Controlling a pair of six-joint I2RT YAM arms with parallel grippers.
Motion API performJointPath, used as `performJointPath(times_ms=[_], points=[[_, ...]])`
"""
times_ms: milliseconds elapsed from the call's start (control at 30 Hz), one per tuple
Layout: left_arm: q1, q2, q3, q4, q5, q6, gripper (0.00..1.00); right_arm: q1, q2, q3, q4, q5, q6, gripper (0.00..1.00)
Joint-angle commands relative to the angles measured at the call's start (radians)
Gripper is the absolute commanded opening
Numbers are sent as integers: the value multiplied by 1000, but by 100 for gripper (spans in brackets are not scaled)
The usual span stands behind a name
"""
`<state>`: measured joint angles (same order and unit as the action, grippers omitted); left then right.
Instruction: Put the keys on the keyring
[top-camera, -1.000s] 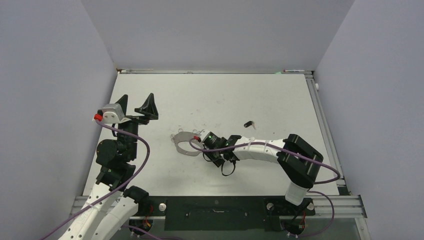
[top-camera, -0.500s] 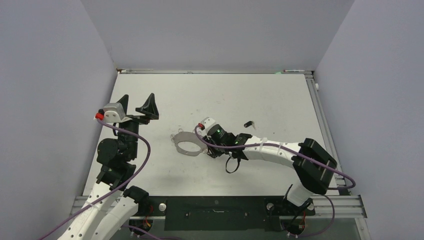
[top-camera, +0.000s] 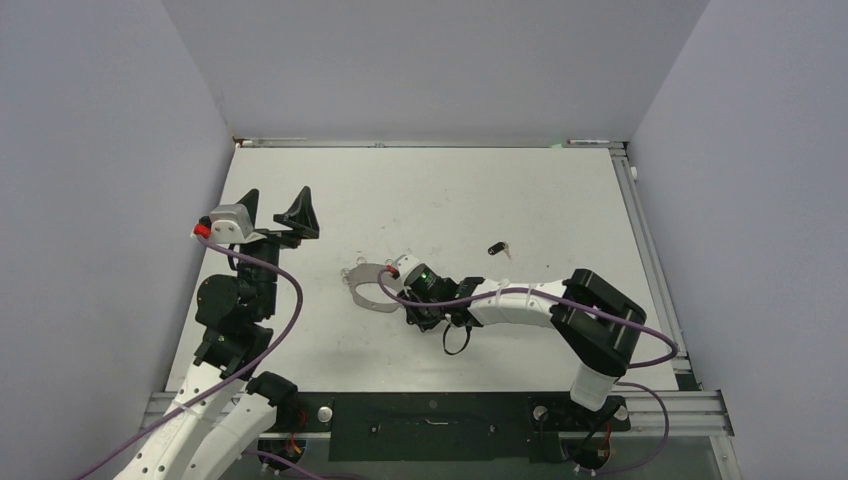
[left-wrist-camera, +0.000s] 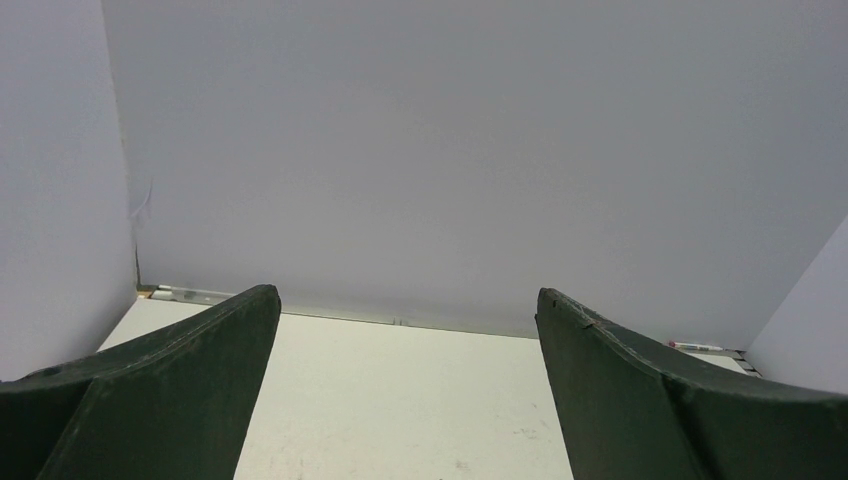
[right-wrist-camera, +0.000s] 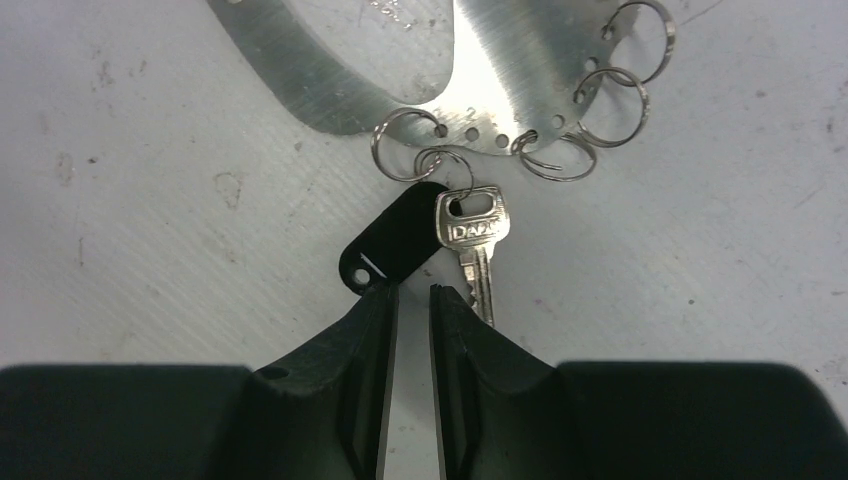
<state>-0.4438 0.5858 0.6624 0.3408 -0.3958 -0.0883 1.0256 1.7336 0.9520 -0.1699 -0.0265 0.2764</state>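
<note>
Right gripper (right-wrist-camera: 412, 292) narrowed at the flat grey metal keyring (right-wrist-camera: 520, 60); left gripper (top-camera: 272, 212) spread wide, empty, off the table.
A small silver key (right-wrist-camera: 472, 232) hangs on one of the ring's wire loops (right-wrist-camera: 445, 168), with a black plastic tab (right-wrist-camera: 395, 240) against it. The right fingertips sit at their lower ends, with a slim gap and nothing in it. A second black-headed key (top-camera: 497, 248) lies alone on the white table (top-camera: 560, 190), well apart.

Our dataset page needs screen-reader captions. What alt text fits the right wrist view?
A silver key is threaded on a wire loop of the flat metal keyring, a black plastic tab lying against it on the table. The right gripper, nearly closed with nothing between its fingers, points at them from below.
</note>
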Motion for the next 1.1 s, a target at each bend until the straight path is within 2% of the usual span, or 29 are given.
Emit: performJointPath(times_ms=[0, 200, 467, 533, 633, 667, 700, 867, 1000, 1067], points=[[4, 1, 25, 15, 8, 12, 99, 25, 12, 46, 50, -26, 19, 20], [4, 5, 25, 15, 10, 12, 99, 22, -64, 49, 43, 21, 8, 22], [3, 17, 27, 9, 15, -1, 97, 4, -224, 2, 37, 201, -17, 31], [1, 29, 34, -1, 16, -11, 96, -1, -275, -26, 61, 233, -18, 35], [-1, 59, 47, -19, 31, -27, 96, -2, -346, -64, 78, 278, -21, 52], [-1, 76, 53, -25, 41, -30, 96, -1, -371, -75, 84, 296, -20, 62], [-1, 93, 61, -34, 53, -31, 96, -2, -393, -87, 86, 318, -18, 65], [-3, 188, 120, -112, 83, -43, 96, 5, -574, -180, 138, 436, -3, 69], [-7, 247, 133, -140, 79, -42, 96, 6, -802, -278, 226, 546, 9, 70], [-17, 279, 146, -160, 74, -40, 96, 6, -903, -319, 237, 632, 46, 75]])
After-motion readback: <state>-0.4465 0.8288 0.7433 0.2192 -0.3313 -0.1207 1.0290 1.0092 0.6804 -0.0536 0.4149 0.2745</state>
